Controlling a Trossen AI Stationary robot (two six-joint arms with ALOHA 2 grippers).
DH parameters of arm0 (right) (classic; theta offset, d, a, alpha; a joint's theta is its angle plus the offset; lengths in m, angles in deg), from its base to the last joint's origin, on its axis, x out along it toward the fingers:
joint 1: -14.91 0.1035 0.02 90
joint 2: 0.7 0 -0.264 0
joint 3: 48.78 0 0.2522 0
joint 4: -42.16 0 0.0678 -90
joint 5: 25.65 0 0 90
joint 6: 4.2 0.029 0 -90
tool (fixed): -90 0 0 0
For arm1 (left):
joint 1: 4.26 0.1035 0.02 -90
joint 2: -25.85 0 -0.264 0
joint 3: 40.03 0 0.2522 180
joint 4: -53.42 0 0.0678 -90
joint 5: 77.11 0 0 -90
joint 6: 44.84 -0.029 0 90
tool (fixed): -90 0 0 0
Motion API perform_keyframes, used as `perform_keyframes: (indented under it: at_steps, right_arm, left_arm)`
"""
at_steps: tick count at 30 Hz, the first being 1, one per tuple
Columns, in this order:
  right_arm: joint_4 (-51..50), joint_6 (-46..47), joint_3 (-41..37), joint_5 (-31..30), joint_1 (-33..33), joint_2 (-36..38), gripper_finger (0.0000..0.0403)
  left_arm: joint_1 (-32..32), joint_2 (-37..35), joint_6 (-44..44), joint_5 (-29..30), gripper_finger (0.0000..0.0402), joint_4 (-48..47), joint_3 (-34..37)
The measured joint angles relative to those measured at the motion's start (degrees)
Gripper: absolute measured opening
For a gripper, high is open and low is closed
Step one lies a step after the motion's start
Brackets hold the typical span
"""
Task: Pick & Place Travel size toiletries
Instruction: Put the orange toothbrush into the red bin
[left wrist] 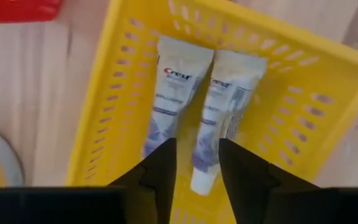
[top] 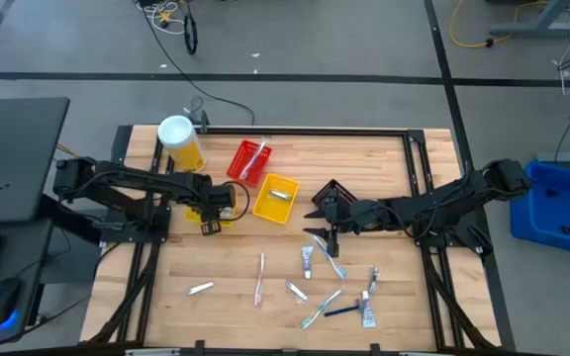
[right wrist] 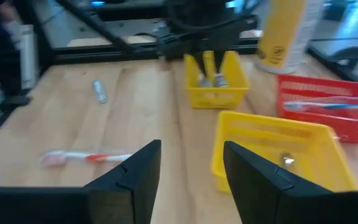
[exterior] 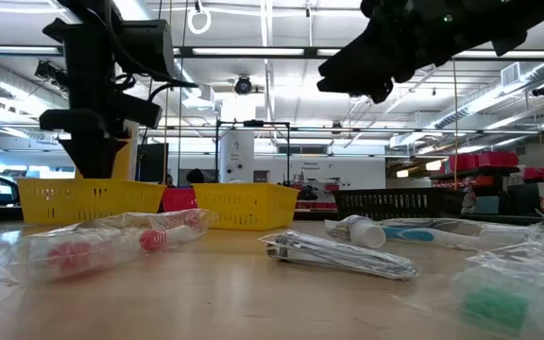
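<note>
The left gripper [left wrist: 194, 168] hangs over a small yellow bin [left wrist: 98, 124], fingers parted around nothing; two white toothpaste tubes [left wrist: 166, 93] lie side by side inside it; the right gripper [right wrist: 191, 174] hovers open and empty near another yellow bin [right wrist: 272, 140]; more toiletries [top: 315, 287] lie scattered on the table [top: 216, 257]

high: overhead | low: table-level | wrists: close (both see yellow bin [left wrist: 104, 93])

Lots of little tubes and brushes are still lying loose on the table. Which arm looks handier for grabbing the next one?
Probably the right. The right gripper hangs open just beside the loose toiletries, while the left gripper is open over the yellow bin with two toothpaste tubes in it, farther from them.
</note>
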Motion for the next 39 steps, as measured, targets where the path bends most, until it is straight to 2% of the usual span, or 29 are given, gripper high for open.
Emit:
perform_keyframes:
  at_steps: [6, 10, 12, 14, 16, 23, 28, 34, 39]
  right_arm:
    - [0.5, 0.5, 0.0, -1.8, -0.2, -2.8, 0.0215]
    - [1.9, 0.5, 0.0, -1.7, -1.1, -4.6, 0.0230]
    - [3.2, 1.4, 0.0, -1.7, -1.5, -5.4, 0.0234]
    - [4.0, 2.6, 0.0, -1.8, -1.8, -6.0, 0.0237]
    - [3.8, 3.4, 0.0, -1.8, -1.9, -6.3, 0.0238]
    - [3.9, 3.1, 0.0, -1.8, -1.9, -6.3, 0.0223]
    - [3.7, 2.8, 0.0, -3.3, -2.0, -6.3, 0.0210]
    - [3.5, 2.2, 0.0, -3.3, -2.2, -6.3, 0.0201]
    - [3.2, 3.0, 0.0, -2.2, -2.2, -6.3, 0.0196]
  left_arm:
    - [0.0, 0.0, 4.7, 0.5, 0.0139, -0.1, -4.6]
    - [0.0, 0.0, 13.7, -3.3, 0.0133, -0.1, -9.0]
    - [-0.3, 0.0, 22.0, -6.1, 0.0130, 0.0, -10.6]
    - [-0.9, 0.0, 30.4, -10.0, 0.0128, 0.7, -11.3]
    - [-2.2, 0.0, 33.9, -12.8, 0.0126, 2.9, -11.1]
    - [-8.4, 2.6, 43.1, -12.9, 0.0124, 9.7, -10.9]
    - [-12.0, 7.2, 44.7, -15.8, 0.0124, 17.6, -10.9]
    - [-14.8, 13.4, 46.3, -15.7, 0.0124, 23.3, -10.8]
    - [-17.2, 18.3, 41.1, -17.1, 0.0125, 31.9, -10.9]
